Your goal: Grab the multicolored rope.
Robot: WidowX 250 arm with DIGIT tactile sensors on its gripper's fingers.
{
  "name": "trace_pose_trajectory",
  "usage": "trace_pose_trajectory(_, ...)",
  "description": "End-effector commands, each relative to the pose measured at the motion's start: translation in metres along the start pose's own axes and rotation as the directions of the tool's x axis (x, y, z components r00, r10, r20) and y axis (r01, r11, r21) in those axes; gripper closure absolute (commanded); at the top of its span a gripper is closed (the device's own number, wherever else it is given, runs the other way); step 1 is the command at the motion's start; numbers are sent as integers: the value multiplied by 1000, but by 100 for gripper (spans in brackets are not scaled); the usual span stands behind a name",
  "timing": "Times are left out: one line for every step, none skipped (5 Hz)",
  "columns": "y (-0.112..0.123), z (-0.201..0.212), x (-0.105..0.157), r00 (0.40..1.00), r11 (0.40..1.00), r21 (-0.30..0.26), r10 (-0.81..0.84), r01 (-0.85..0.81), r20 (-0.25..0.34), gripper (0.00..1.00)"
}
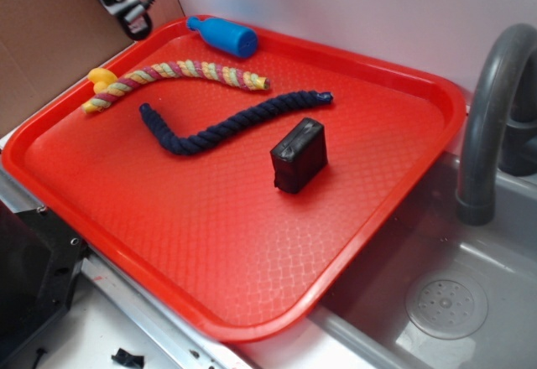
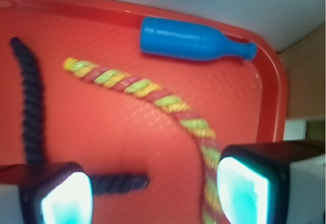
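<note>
The multicolored rope (image 1: pixel 180 70) lies in a gentle arc along the back of the red tray (image 1: pixel 252 302), striped pink-red, yellow and pale green. In the wrist view the multicolored rope (image 2: pixel 153 89) runs from upper left down to just inside the right finger. My gripper (image 1: pixel 132 18) hangs high above the tray's far left corner, clear of everything. The wrist view shows my gripper (image 2: pixel 155 196) open, with only tray floor and rope ends below the gap between its fingers.
A navy rope (image 1: pixel 235 122) lies just in front of the striped one, its end (image 2: pixel 119 183) showing by the left finger. A blue bottle (image 1: pixel 225 36) lies at the back rim. A black box (image 1: pixel 299 155) stands mid-tray. A yellow object (image 1: pixel 101 78) touches the striped rope's left end. A sink and grey faucet (image 1: pixel 491 109) are at the right.
</note>
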State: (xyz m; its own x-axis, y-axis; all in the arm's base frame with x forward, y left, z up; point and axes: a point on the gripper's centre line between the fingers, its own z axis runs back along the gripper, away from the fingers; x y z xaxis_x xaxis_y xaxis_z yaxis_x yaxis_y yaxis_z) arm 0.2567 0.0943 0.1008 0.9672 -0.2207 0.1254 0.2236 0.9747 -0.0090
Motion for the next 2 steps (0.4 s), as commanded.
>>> trace_pose_trajectory(13,-28,20,991,989,69,-132,130,32,0)
trace_pose_trajectory(16,-55,18,987,987,34,-158,157,15,0)
